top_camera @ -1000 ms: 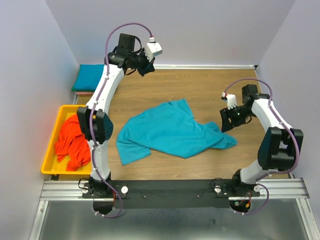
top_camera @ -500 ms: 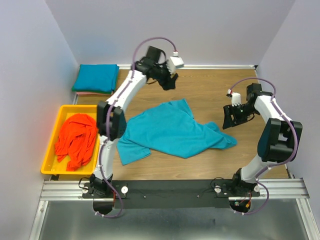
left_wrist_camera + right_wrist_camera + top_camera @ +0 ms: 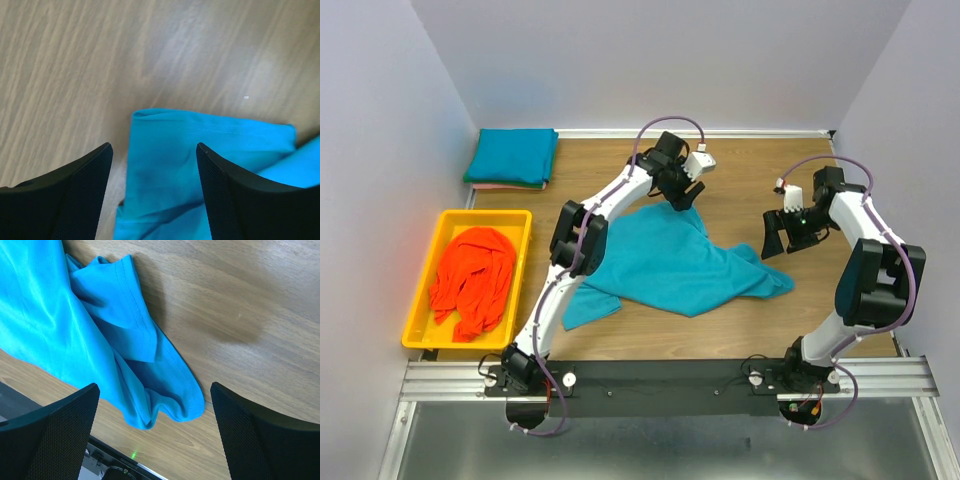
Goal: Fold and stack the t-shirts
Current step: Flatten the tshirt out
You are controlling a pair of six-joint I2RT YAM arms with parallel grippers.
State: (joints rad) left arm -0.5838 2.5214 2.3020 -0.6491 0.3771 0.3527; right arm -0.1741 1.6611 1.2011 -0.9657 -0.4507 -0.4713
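Observation:
A teal-blue t-shirt (image 3: 665, 262) lies crumpled in the middle of the wooden table. My left gripper (image 3: 684, 198) hangs open over its far corner. In the left wrist view the hemmed corner (image 3: 210, 140) lies under the gap of the left gripper (image 3: 154, 150), untouched. My right gripper (image 3: 770, 245) stands wide open just beyond the shirt's right end. The bunched end (image 3: 165, 390) shows below the right gripper (image 3: 155, 387). A folded teal t-shirt (image 3: 512, 157) rests at the back left. Orange-red t-shirts (image 3: 472, 280) are heaped in the tray.
The yellow plastic tray (image 3: 470, 216) sits at the left edge beside the wall. A pinkish layer (image 3: 510, 185) shows under the folded teal shirt. Bare wood (image 3: 760, 165) lies behind the shirt. The black base rail (image 3: 660, 375) runs along the near edge.
My left arm has swung from the back left corner to the right and down over the shirt's far corner. The right gripper has stayed nearly in place and its jaws stand wider.

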